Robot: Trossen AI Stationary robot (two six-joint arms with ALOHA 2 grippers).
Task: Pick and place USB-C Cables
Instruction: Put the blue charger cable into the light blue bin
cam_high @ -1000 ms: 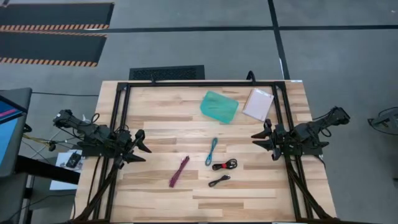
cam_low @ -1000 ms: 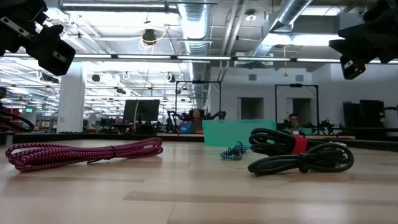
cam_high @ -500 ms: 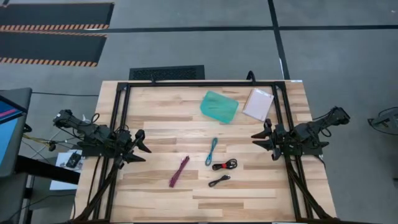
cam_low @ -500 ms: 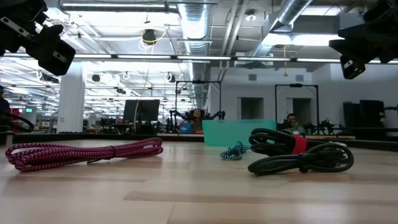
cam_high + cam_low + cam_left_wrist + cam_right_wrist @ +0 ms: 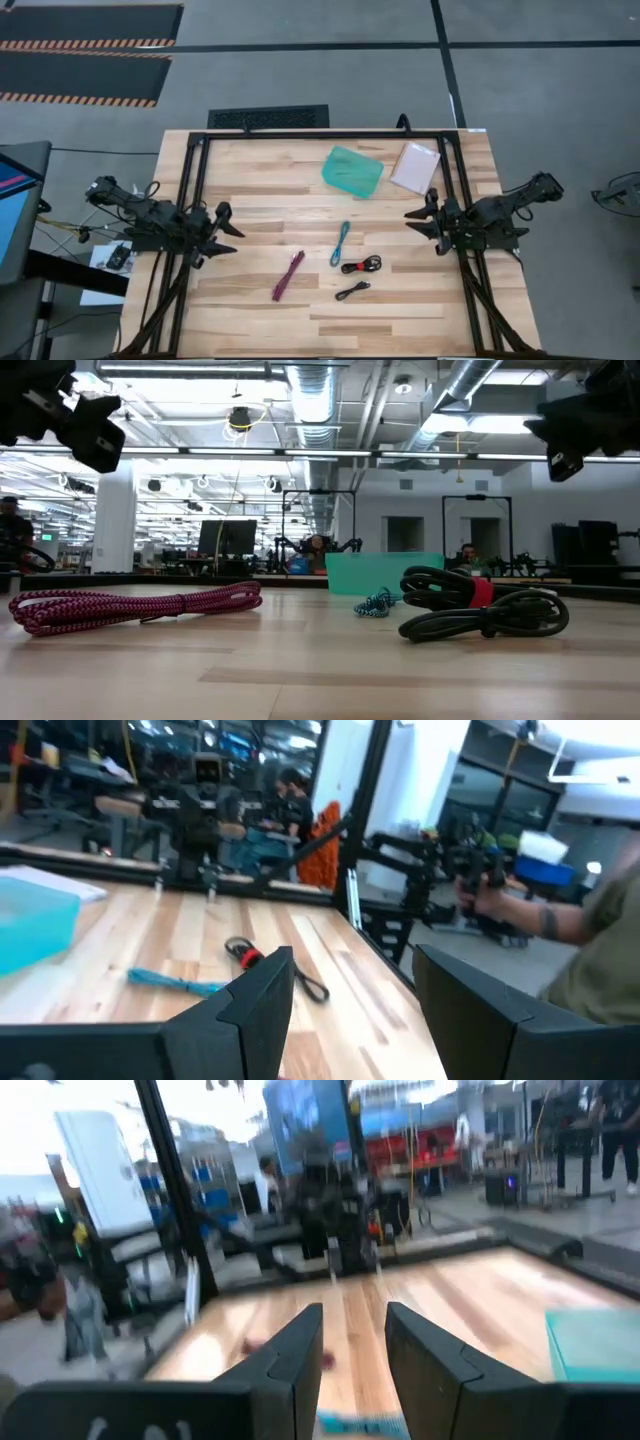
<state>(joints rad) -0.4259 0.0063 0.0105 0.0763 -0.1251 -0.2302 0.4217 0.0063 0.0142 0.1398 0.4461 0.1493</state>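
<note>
Four bundled cables lie flat on the wooden table: a light blue one (image 5: 341, 243), a magenta one (image 5: 288, 276), a black one with red (image 5: 361, 266) and an all-black one (image 5: 352, 291). In the low view the magenta cable (image 5: 140, 606) is at the left and the black ones (image 5: 480, 605) at the right. My left gripper (image 5: 228, 230) hovers open above the table's left side, well left of the cables; it also shows in the left wrist view (image 5: 352, 965). My right gripper (image 5: 410, 224) hovers open at the right; it also shows in the right wrist view (image 5: 353, 1315).
A teal tray (image 5: 352, 171) and a pale pink packet (image 5: 415, 166) lie at the far side of the table. A black frame (image 5: 320, 134) runs along the table's far, left and right edges. People sit in the room beyond, one close by in the left wrist view (image 5: 590, 950).
My left gripper has shifted a little toward the table's far side and turned slightly. My right gripper has shifted slightly toward the table's left. Both stay open above the table. The cables have not moved.
</note>
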